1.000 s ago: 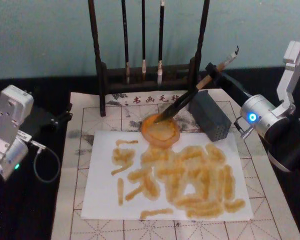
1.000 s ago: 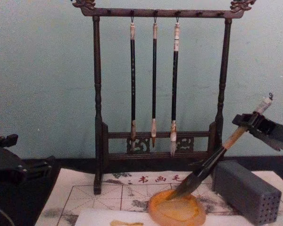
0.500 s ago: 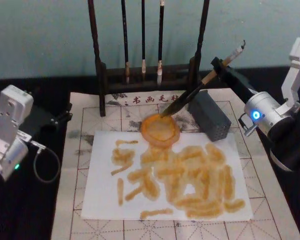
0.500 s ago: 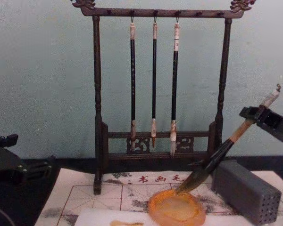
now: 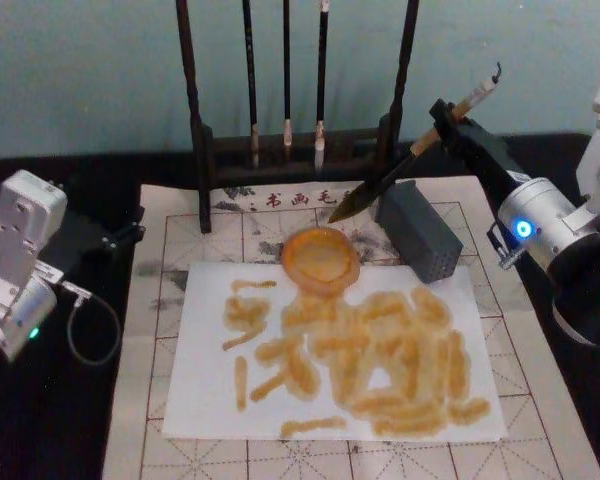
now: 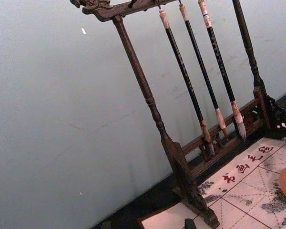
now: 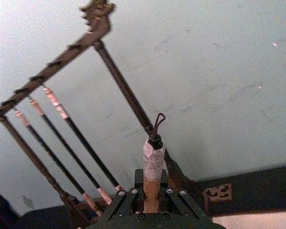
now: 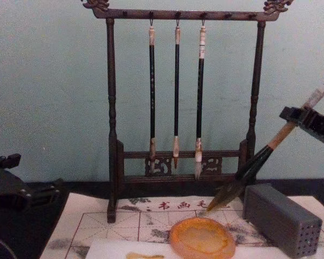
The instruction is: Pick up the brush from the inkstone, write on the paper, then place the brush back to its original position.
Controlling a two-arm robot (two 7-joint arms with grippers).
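My right gripper (image 5: 442, 117) is shut on the brush (image 5: 395, 170) near its white-wrapped top end (image 7: 153, 157). The brush (image 8: 254, 167) hangs tilted in the air, its dark tip just above and behind the far right rim of the amber inkstone (image 5: 321, 258), clear of it. The inkstone (image 8: 202, 237) sits at the far edge of the white paper (image 5: 210, 380), which carries several orange strokes. My left gripper (image 5: 130, 232) rests parked at the left, off the mat.
A dark wooden brush stand (image 5: 290, 150) with three thin hanging brushes (image 8: 176, 91) rises behind the inkstone. A grey block with small holes (image 5: 420, 230) lies right of the inkstone, under the brush handle. A gridded calligraphy mat (image 5: 155, 300) covers the table.
The right gripper has lifted the brush up and back to the right; its tip, which rested on the inkstone a second ago, now hangs clear above the rim. The left arm is still.
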